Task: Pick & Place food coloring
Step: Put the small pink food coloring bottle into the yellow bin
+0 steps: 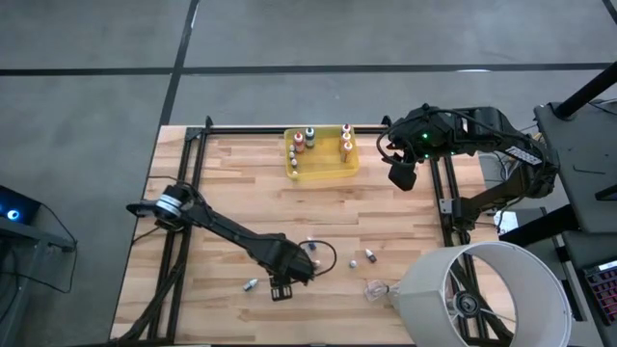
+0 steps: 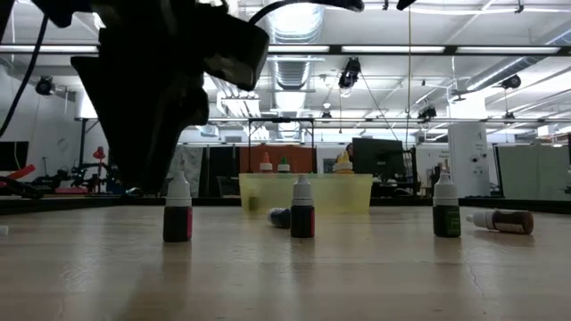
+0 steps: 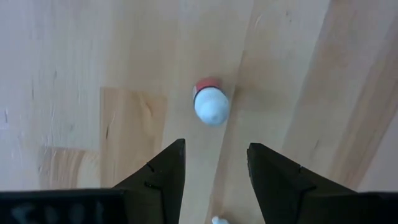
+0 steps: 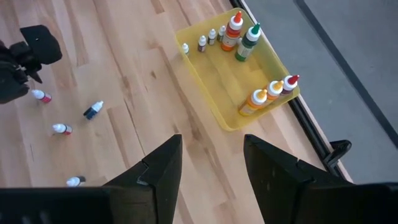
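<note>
Our left hand [image 3: 214, 171] hovered with fingers partly open over an upright red-labelled food coloring bottle [image 3: 210, 104], probably lining up a grasp. It stood well apart from the yellow tray [image 1: 323, 171]. Our right hand [image 4: 208, 168], also open, waited near that tray

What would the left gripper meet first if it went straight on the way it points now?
Probably the small upright white-capped bottle with a red band, seen just ahead of the left gripper's open fingers above the wooden table. Depth is unclear.
</note>
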Controlling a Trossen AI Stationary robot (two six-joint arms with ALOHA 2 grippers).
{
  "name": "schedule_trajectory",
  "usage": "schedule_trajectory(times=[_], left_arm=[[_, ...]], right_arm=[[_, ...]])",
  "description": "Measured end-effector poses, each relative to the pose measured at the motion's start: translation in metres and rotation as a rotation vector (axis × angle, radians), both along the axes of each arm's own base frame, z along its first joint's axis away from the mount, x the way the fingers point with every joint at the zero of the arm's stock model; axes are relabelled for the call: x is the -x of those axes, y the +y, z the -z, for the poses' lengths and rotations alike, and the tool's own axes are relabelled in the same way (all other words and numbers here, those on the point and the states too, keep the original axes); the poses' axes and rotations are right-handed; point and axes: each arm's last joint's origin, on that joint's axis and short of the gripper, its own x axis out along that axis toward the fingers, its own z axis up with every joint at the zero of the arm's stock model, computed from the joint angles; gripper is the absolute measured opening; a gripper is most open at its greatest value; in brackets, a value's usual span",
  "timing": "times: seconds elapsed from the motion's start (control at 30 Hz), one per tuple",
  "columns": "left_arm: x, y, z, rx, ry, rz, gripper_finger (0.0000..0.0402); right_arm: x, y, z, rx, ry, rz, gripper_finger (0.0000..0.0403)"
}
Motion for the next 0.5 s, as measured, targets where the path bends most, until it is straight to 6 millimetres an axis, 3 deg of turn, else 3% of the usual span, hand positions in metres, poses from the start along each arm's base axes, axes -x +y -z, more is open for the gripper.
schedule_trajectory(times=[0.5], left_arm=[[0.011, 0.007, -0.006, -0.030, -0.038, 0.069, 0.0145]], right_arm=[[0.000, 0.000, 0.000, 0.000, 0.000, 0.000, 0.0164]])
